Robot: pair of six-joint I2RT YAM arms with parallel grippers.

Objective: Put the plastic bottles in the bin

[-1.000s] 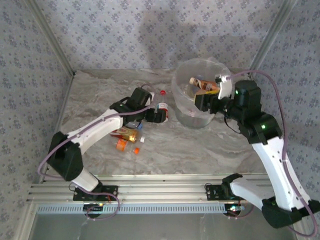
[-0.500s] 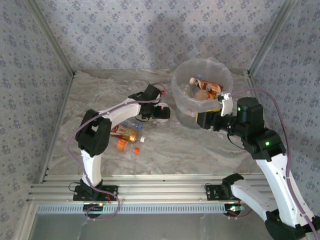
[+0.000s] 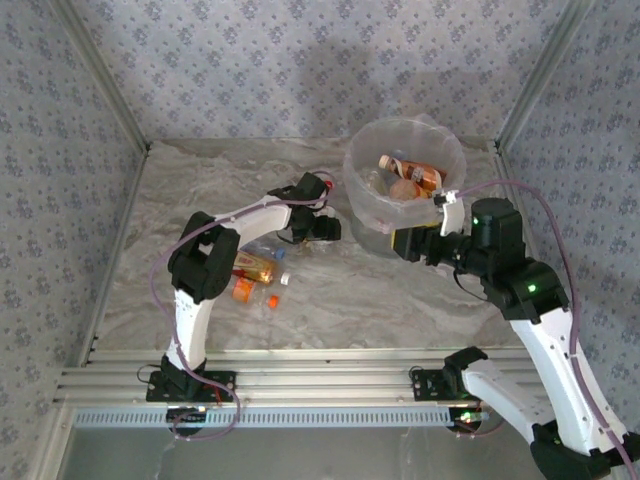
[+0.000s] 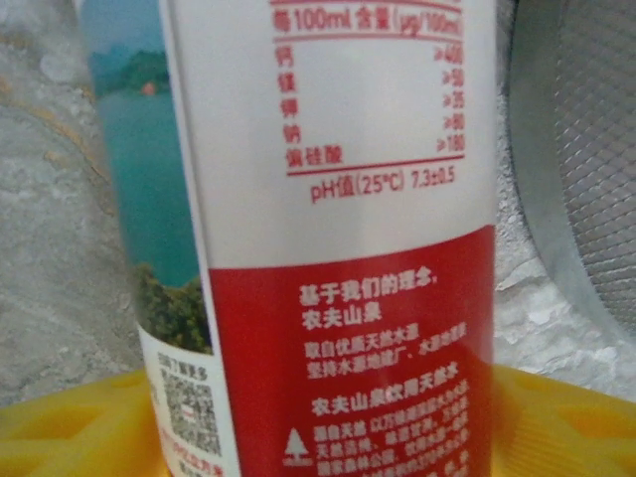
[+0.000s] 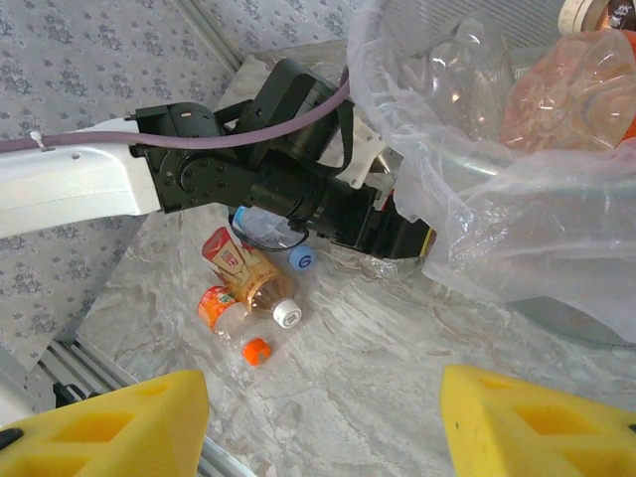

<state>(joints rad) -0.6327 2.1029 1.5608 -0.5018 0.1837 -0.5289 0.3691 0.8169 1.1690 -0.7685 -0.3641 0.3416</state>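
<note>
A plastic bottle [image 4: 338, 248] with a red and white label stands upright between the yellow pads [image 4: 70, 427] of my left gripper [image 4: 318, 437], which is closing on it. In the top view that gripper [image 3: 322, 224] sits on the table just left of the bin [image 3: 372, 228]. Inside the bin's clear liner lie several bottles [image 3: 405, 176], also visible from the right wrist [image 5: 566, 89]. My right gripper [image 3: 405, 243] hovers at the bin's front, open with nothing between its pads [image 5: 323, 427]. Three more bottles [image 3: 255, 267] lie on the table.
The loose bottles are a tea-coloured one [image 5: 243, 273], an orange-labelled one [image 5: 217, 306] and a clear blue-capped one [image 5: 270, 231]. A red cap [image 3: 327, 186] shows beside the left wrist. Patterned walls and metal posts enclose the marble table [image 3: 400, 300].
The left gripper has come down round the red-labelled bottle and its arm has folded up at the elbow. The right gripper has drawn back from over the bin to its front side.
</note>
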